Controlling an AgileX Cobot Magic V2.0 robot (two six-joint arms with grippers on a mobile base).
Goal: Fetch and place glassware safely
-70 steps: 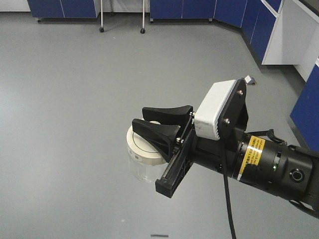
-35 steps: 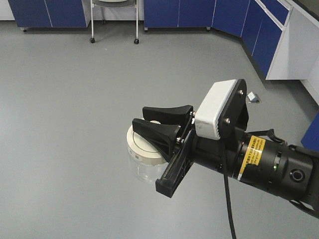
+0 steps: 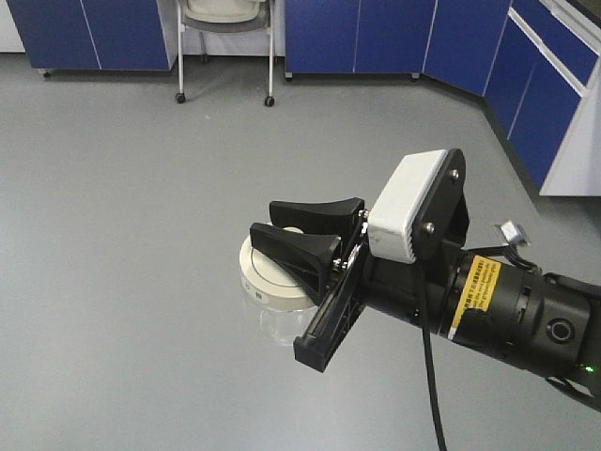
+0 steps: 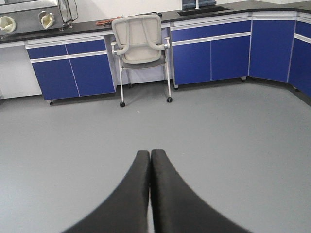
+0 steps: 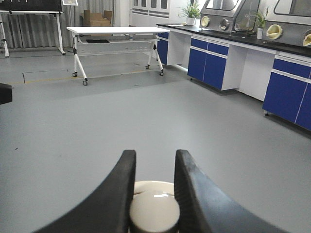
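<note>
The glassware is a squat clear glass jar with a wide cream-white lid, hanging in the air above the grey floor in the front view. My right gripper is shut on the lid's central knob, which sits squeezed between the two black fingers in the right wrist view. The jar's glass body shows below the lid, partly behind the gripper mount. My left gripper is shut with its fingers pressed together and nothing between them; it shows only in the left wrist view.
Blue cabinets line the far wall and right side. A wheeled chair stands before them. A folding table on castors stands far off in the right wrist view. A small object lies on the floor at right.
The background has shifted: cabinets and the chair slid down and right in the front view, so the base has moved. The right gripper and jar keep the same pose.
</note>
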